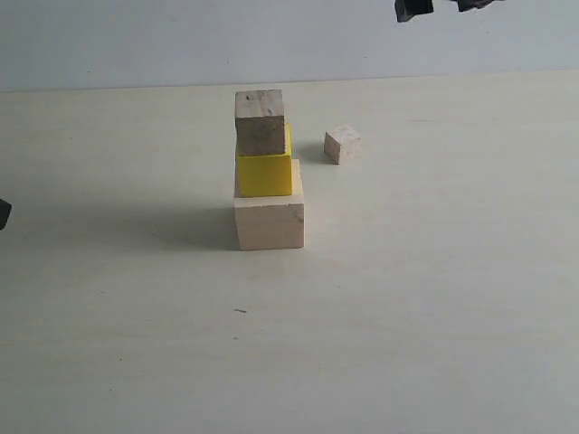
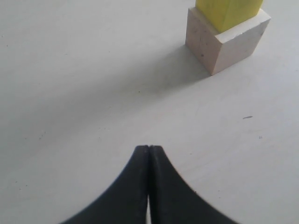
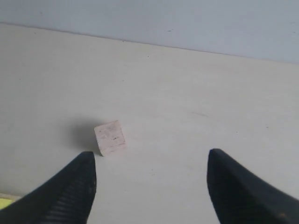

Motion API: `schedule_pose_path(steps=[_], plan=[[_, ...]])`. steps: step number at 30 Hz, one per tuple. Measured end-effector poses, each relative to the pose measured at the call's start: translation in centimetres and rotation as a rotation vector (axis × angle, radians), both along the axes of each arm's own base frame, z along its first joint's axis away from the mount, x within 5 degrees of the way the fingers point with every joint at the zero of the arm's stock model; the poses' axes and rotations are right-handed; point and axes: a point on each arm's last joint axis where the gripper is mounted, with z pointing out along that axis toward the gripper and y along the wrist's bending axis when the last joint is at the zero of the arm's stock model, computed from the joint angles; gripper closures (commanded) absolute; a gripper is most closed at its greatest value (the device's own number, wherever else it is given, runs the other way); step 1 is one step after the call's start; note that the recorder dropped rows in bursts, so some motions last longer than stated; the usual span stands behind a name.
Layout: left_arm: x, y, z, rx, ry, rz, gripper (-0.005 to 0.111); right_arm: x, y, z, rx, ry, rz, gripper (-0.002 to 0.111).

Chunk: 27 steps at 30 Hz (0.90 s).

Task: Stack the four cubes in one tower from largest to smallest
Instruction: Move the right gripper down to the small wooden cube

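In the exterior view a tower of three stands mid-table: the largest pale wood cube (image 1: 270, 225) at the bottom, the yellow cube (image 1: 264, 172) on it, the grooved wood cube (image 1: 260, 121) on top. The smallest pale cube (image 1: 342, 144) lies alone to the tower's right. My right gripper (image 1: 443, 7) hangs high at the top edge; in its wrist view it is open (image 3: 152, 161), with the small cube (image 3: 110, 137) beyond one fingertip. My left gripper (image 2: 148, 148) is shut and empty, away from the base cube (image 2: 224, 42) and yellow cube (image 2: 229, 11). Only a dark bit of it (image 1: 4, 214) shows at the exterior view's left edge.
The pale tabletop (image 1: 407, 316) meets a light wall (image 1: 181, 36) at the back. A small dark mark (image 1: 240, 311) lies on the table in front of the tower.
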Motion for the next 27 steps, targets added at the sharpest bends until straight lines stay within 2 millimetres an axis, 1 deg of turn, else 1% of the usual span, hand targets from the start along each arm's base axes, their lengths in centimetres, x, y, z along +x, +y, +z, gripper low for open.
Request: schedule_pose_path(steps=[1, 4, 7, 10, 15, 18, 21, 27], plan=[[0.0, 0.0, 0.0, 0.000, 0.000, 0.000, 0.107, 0.4, 0.0, -0.5, -0.014, 0.002, 0.023, 0.044], [0.0, 0.0, 0.0, 0.000, 0.000, 0.000, 0.107, 1.7, 0.5, -2.9, -0.071, 0.019, 0.101, 0.044], [0.0, 0.0, 0.0, 0.000, 0.000, 0.000, 0.107, 3.3, 1.1, -5.5, -0.102, 0.061, 0.132, 0.044], [0.0, 0.0, 0.0, 0.000, 0.000, 0.000, 0.107, 5.1, 1.8, -7.6, -0.122, 0.089, 0.148, 0.044], [-0.1, 0.0, -0.1, 0.012, 0.012, -0.006, 0.107, 7.6, 3.2, -10.4, -0.114, 0.147, 0.207, 0.044], [-0.2, 0.1, -0.2, 0.034, 0.022, -0.021, 0.107, 8.5, 4.1, -11.7, -0.103, 0.182, 0.265, 0.044], [-0.3, 0.1, -0.3, 0.055, 0.030, -0.038, 0.107, 9.1, 4.5, -12.7, -0.110, 0.204, 0.315, 0.040], [-0.3, 0.2, -0.3, 0.071, 0.027, -0.053, 0.107, 9.6, 4.9, -13.7, -0.100, 0.220, 0.329, 0.039]])
